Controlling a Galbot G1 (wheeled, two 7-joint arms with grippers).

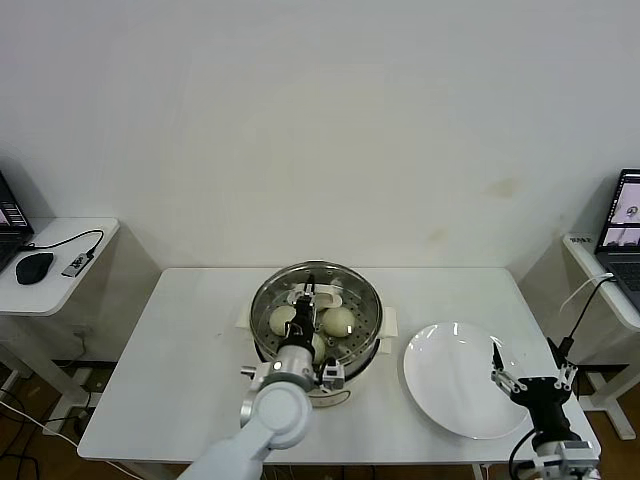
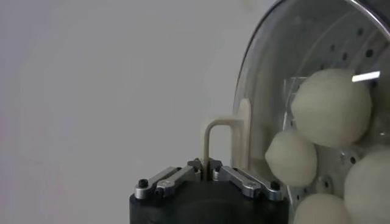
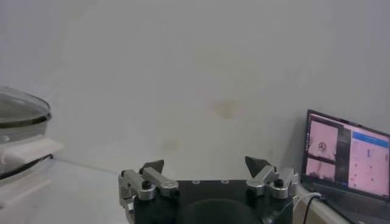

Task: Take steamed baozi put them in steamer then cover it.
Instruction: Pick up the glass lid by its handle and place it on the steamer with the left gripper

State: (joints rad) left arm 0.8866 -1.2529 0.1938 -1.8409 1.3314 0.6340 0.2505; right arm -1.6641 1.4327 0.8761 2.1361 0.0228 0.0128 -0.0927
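Note:
The steamer (image 1: 366,322) stands mid-table on its cream base. Several cream-white baozi (image 1: 338,320) lie inside it and show through the glass in the left wrist view (image 2: 332,106). The clear glass cover (image 1: 352,282) lies over the steamer; I cannot tell whether it rests fully. My left gripper (image 1: 306,300) is shut on the cover's cream handle (image 2: 223,129), pinching one leg of it (image 2: 205,165). My right gripper (image 1: 531,381) is open and empty at the right edge of the white plate (image 1: 450,385); it also shows in the right wrist view (image 3: 206,164).
The empty white plate lies right of the steamer. A side table (image 1: 60,270) with a mouse (image 1: 34,266) stands at the left. A laptop (image 1: 622,225) is on a table at the right and shows in the right wrist view (image 3: 347,161).

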